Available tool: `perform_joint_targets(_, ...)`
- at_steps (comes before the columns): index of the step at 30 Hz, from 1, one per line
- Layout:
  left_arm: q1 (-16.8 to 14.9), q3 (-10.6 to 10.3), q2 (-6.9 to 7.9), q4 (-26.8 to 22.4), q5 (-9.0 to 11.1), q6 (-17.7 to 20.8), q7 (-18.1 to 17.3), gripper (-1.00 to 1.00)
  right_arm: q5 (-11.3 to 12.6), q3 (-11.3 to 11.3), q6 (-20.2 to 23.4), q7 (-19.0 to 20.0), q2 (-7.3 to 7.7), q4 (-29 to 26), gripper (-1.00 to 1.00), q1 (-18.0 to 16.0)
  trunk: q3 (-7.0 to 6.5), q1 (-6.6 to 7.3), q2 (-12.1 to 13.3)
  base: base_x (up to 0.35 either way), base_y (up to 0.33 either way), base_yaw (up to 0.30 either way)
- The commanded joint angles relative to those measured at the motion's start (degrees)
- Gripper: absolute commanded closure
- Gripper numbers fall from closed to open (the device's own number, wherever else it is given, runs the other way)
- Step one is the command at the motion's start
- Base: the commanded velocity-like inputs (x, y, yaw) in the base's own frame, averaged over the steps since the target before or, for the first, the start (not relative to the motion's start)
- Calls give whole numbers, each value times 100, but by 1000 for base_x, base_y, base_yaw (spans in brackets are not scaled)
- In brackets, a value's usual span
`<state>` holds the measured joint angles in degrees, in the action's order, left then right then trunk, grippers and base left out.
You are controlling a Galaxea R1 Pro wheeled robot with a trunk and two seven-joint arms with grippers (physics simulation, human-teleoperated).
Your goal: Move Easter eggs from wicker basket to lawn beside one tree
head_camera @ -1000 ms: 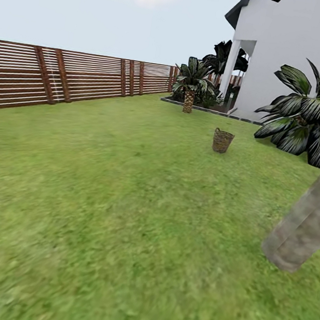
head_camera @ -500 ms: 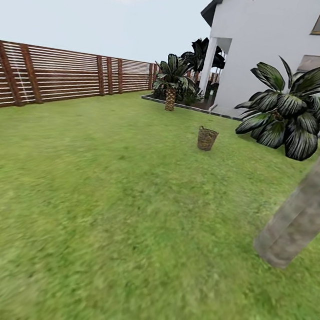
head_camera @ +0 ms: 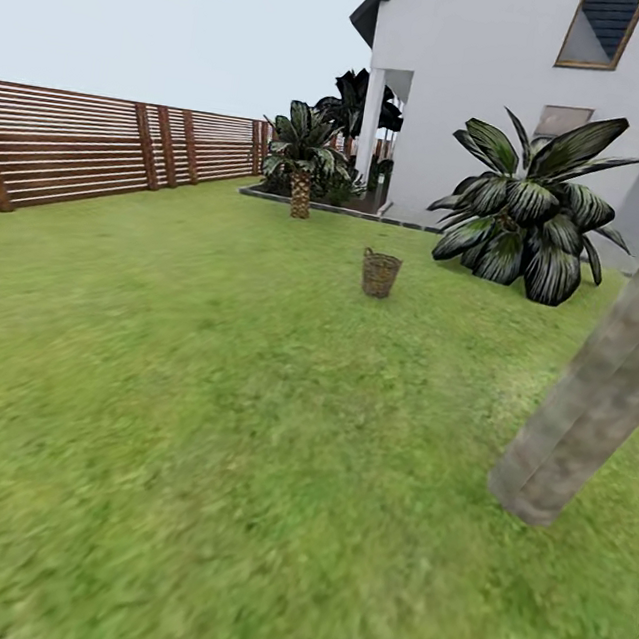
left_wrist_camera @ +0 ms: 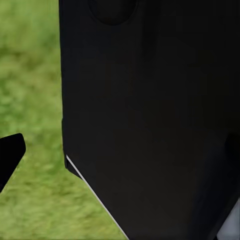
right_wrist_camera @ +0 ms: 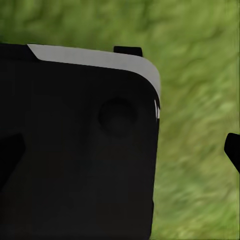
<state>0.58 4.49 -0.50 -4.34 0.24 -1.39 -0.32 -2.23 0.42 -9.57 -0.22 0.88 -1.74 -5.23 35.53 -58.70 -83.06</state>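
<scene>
Well: wicker basket (head_camera: 380, 274) (unlabelled) on lawn (head_camera: 195, 424)

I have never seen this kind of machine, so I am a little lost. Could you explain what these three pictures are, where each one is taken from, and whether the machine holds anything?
These are computer-rendered pictures from a simulated wheeled robot with two arms. The large picture comes from a camera on its head. It looks over a lawn toward a small wicker basket standing on the grass, well ahead. Nearer, at the right, is the thick grey trunk of a tree. Behind are short palms, a white house and a wooden fence. The basket is too far away to see what it contains.

The two small pictures come from cameras near each arm's end effector. Both show a dark part of the robot's body, very close, with grass behind it. Whether the end effectors are open, or hold anything, cannot be told.
</scene>
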Motion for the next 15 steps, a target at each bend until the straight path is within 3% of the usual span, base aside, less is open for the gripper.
perform_joint_targets(1, 4, 43, -3, -11, 2, -6, -3, -100, -23, 2, -19, -2, 1, 7, -100, -4, 4, -3, -2, 307, 215, -259)
perform_joint_targets(9, 4, 43, -3, -12, 2, -5, -3, -100, -21, 2, -19, 1, -2, 7, -100, -4, 4, -3, -2, 303, 219, -249)
perform_joint_targets(15, 4, 43, -3, -11, 2, -6, -3, -100, -44, 2, -19, -1, -7, 7, -100, -4, 4, -3, -2, 300, 221, -67)
